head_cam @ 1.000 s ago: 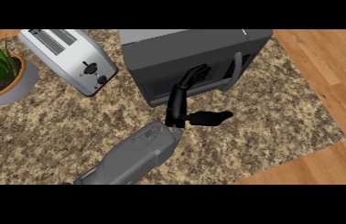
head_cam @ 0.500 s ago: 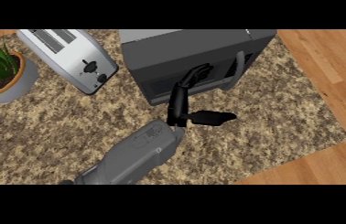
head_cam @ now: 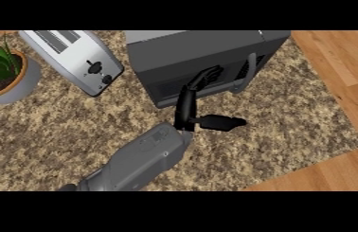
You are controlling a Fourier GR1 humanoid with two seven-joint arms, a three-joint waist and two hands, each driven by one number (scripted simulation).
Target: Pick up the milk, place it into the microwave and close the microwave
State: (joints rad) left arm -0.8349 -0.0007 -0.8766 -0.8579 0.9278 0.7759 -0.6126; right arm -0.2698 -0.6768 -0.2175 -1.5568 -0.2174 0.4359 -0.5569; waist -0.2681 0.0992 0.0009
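Note:
The dark grey microwave (head_cam: 202, 51) stands at the back of the counter with its door against its body. My left hand (head_cam: 186, 103) reaches up from the lower left. Its straight fingers (head_cam: 204, 78) rest on the door front, just left of the vertical grey handle (head_cam: 245, 74), and the thumb (head_cam: 220, 122) sticks out to the right above the counter. The hand is open and holds nothing. No milk shows anywhere in the head view. My right hand is out of view.
A silver toaster (head_cam: 77, 56) lies at the back left, and a potted plant (head_cam: 14, 77) sits at the left edge. The speckled counter (head_cam: 70, 127) ends at the right, where wooden floor (head_cam: 328, 65) shows.
The fingertips have crept slightly higher on the microwave door. Otherwise the arm and the objects stay where they were.

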